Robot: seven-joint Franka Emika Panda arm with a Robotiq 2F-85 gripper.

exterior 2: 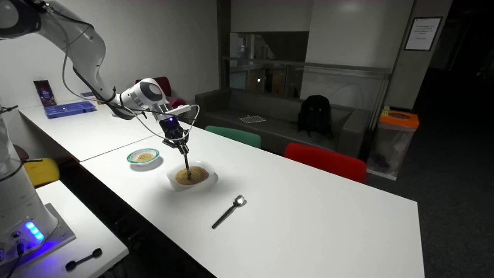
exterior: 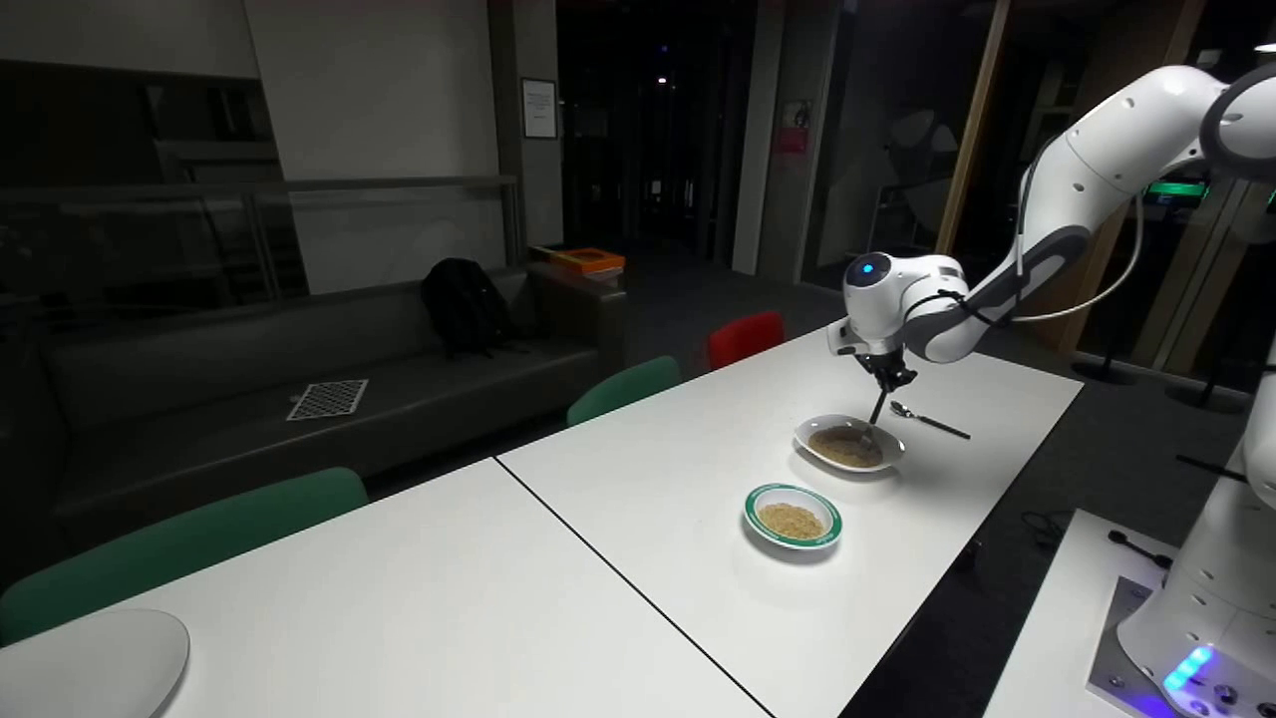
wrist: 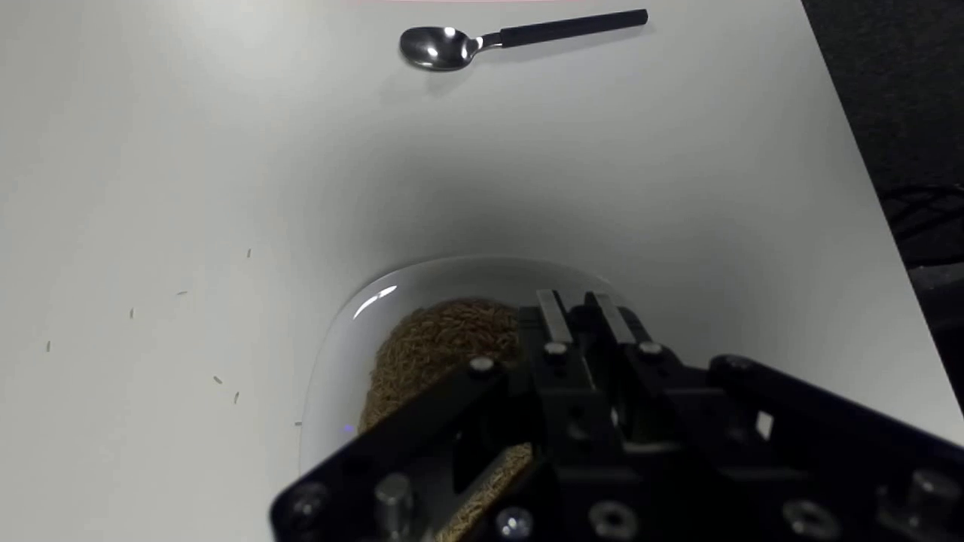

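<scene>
My gripper [exterior 2: 184, 150] is shut on the dark handle of a utensil [exterior 2: 187, 163], which points down into a white bowl [exterior 2: 210, 170]. Brown grain [wrist: 452, 331] fills the bottom of that bowl, and the utensil's lower end reaches it; an exterior view shows a greyish head [exterior: 867, 436] there, its exact shape unclear. In the wrist view the fingers cover the bowl's right part, and the utensil between them is mostly hidden. Beside this bowl stands a smaller green-rimmed bowl [exterior: 829, 538] with paler grain. A metal spoon [wrist: 437, 49] with a black handle lies apart on the table.
Stray grains [wrist: 218, 380] dot the white table [exterior: 638, 439]. A white plate [exterior: 95, 663] lies at the table's near end. Green and red chairs [exterior 2: 324, 162] line the far side. Behind the arm sit a blue tray [exterior 2: 69, 109] and a dark packet [exterior 2: 45, 93].
</scene>
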